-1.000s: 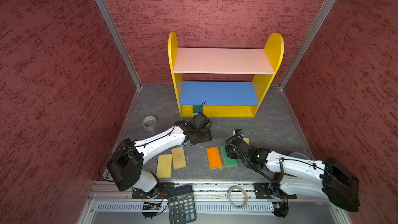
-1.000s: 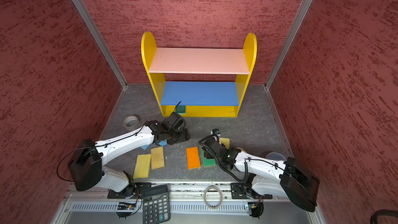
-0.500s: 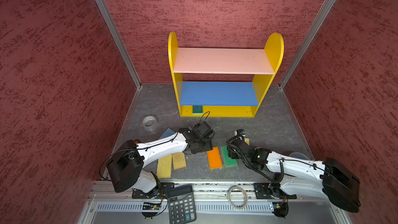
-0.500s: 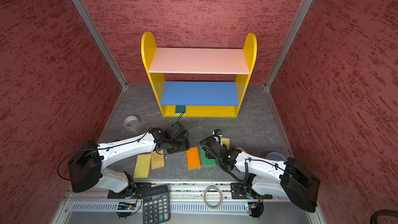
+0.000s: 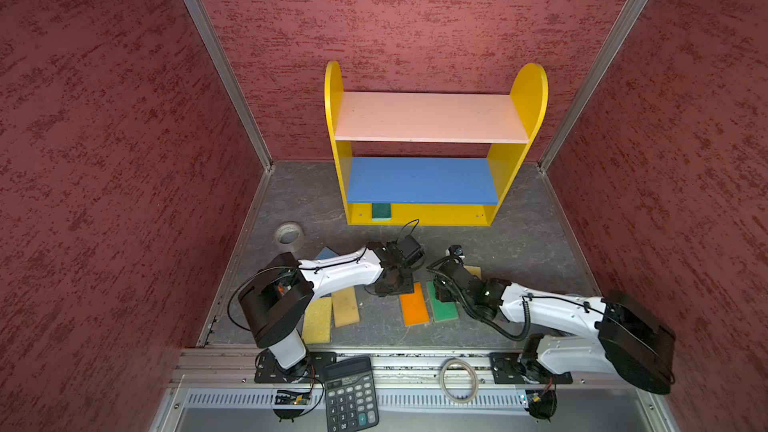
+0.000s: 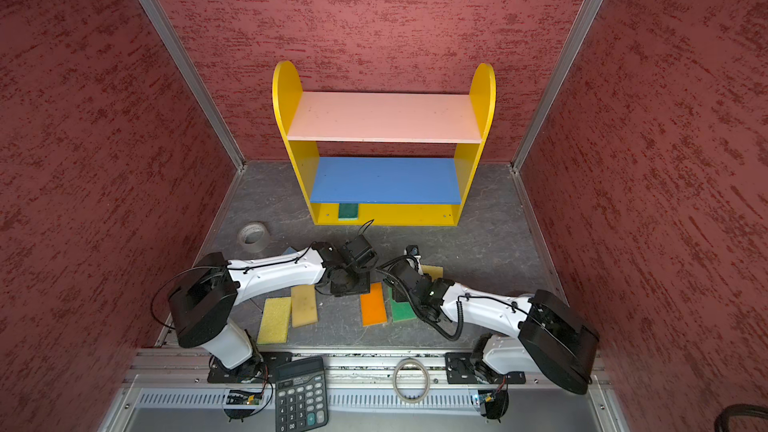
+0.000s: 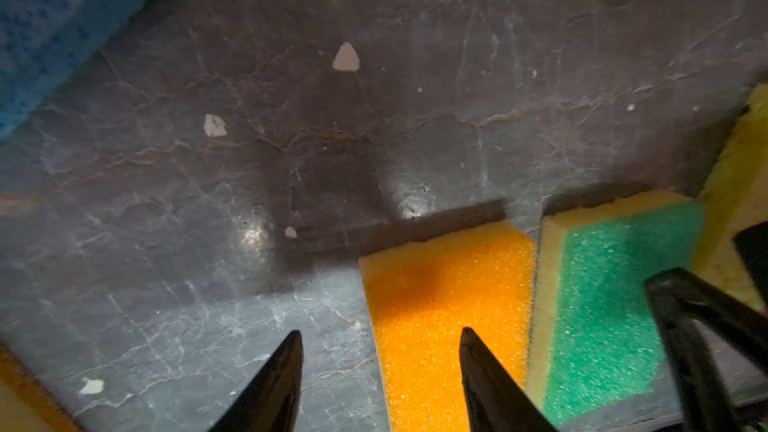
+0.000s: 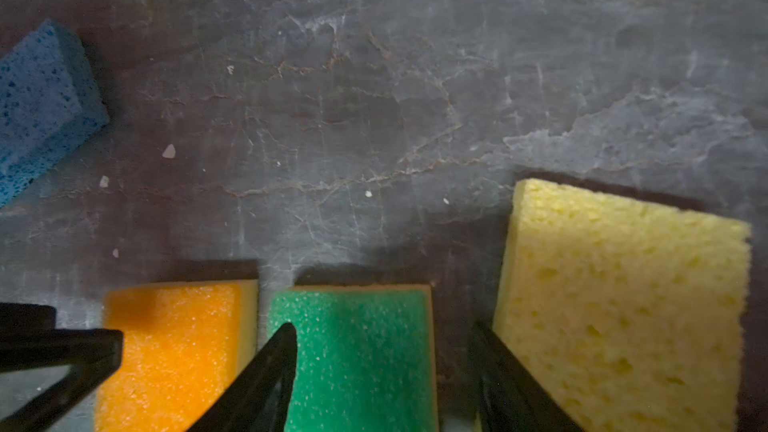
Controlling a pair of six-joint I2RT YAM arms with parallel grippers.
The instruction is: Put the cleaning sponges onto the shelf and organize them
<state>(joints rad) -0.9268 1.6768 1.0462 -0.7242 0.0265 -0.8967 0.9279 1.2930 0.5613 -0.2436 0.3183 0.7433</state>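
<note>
On the dark bench (image 7: 374, 139) the left end effector (image 7: 378, 336) hangs open and empty, one finger (image 7: 484, 380) over the orange sponge (image 7: 449, 284), so closing may only shove it against the green sponge (image 7: 615, 292) beside.

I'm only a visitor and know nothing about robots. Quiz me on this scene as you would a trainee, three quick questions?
1. True or false: a sponge lies on the shelf's pink top board.
2. The right pincer hangs over which sponge? A orange-topped sponge; B green-topped sponge; C blue sponge.
3. How many sponges lie on the shelf?
Key: 1 false; 2 B; 3 one, the green sponge on the bottom board.
</note>
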